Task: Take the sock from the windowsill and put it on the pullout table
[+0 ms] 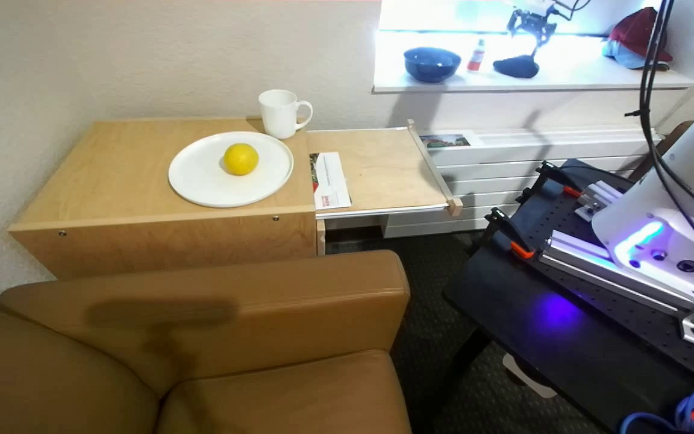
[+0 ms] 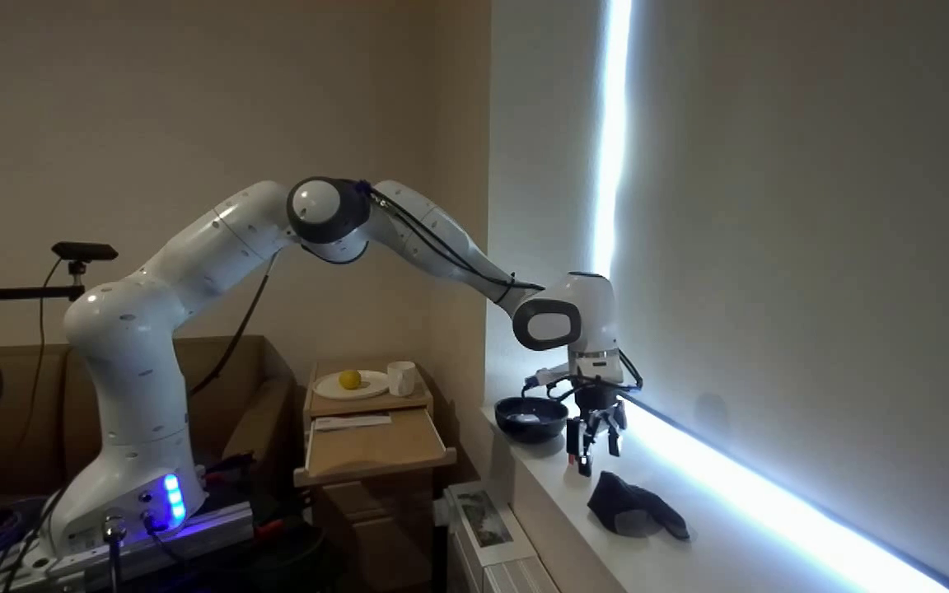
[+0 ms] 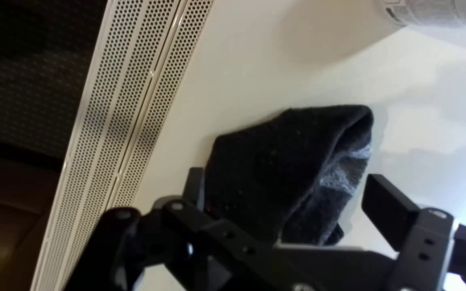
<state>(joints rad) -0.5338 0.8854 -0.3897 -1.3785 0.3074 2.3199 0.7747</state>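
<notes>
Nothing of the carry is done yet, as I judge it: the sock [image 3: 263, 169] lies on the windowsill [image 1: 582, 75], ungripped. My tool [image 2: 598, 459] hangs empty near it, a gap showing between us in an exterior view; in the wrist view the tool's two fingers [image 3: 388, 210] stand wide apart, with the sock seen between them. What is left, I think, is to come down, close on the cloth, lift it clear, swing across to the pullout surface [image 1: 389, 169] and let go there.

Counting, I find one sock. Sharing the windowsill with it are one dark blue bowl [image 1: 431, 69], one small red-and-white bottle [image 1: 476, 55] and one red cap [image 1: 633, 33]. There is one pullout surface, and it carries printed paper [image 1: 332, 184]; whether that is one sheet or more I cannot tell. On the one wider wooden surface [image 1: 118, 175] beside it I count one white plate [image 1: 193, 187] with one yellow fruit [image 1: 241, 159] on it, and one white mug [image 1: 278, 114] standing just beside the plate
</notes>
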